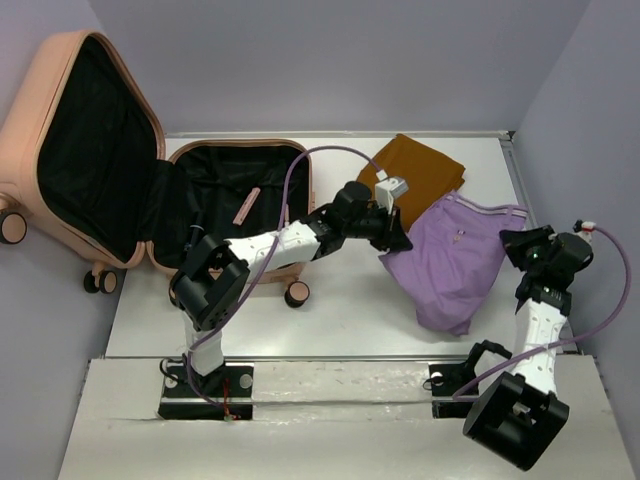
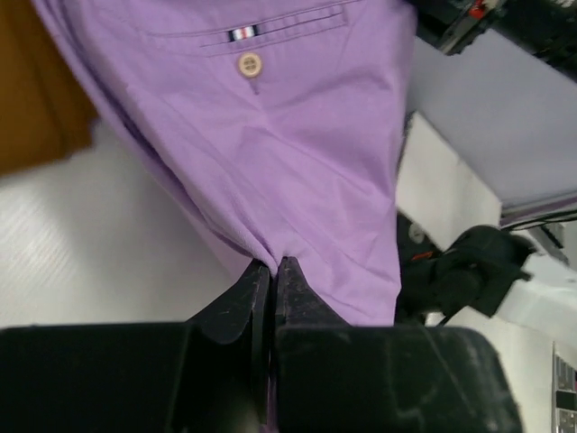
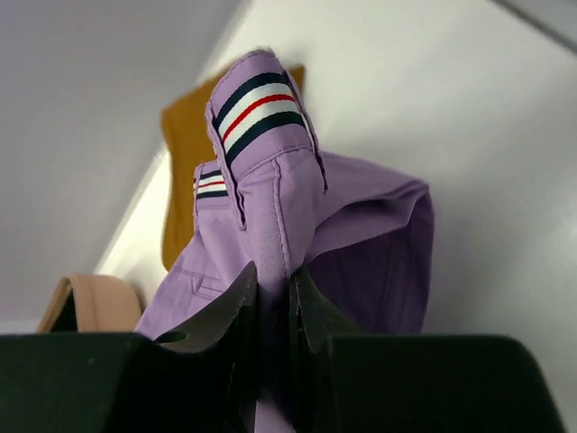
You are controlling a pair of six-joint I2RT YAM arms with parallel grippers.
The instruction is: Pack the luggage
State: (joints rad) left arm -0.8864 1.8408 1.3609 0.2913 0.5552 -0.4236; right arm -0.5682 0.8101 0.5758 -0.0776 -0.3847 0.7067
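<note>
The luggage (image 1: pixel 60 130), a peach-pink suitcase with black lining, lies open at the table's left, its lid leaning back. A purple garment (image 1: pixel 460 260) with a button and a striped tab hangs lifted between both arms over the right half of the table. My left gripper (image 1: pixel 398 238) is shut on its left edge, the cloth (image 2: pixel 297 171) pinched between the fingertips. My right gripper (image 1: pixel 515 243) is shut on the waistband at its right edge, where the purple fabric (image 3: pixel 279 225) runs down between the jaws. The garment's lower part sags toward the table.
A folded mustard-brown cloth (image 1: pixel 420 168) lies at the back of the table, partly behind the left wrist. The open suitcase base (image 1: pixel 235 190) holds a small pink strap. Grey walls close in on the left, back and right. The luggage (image 3: pixel 90 302) shows at the right wrist view's lower left.
</note>
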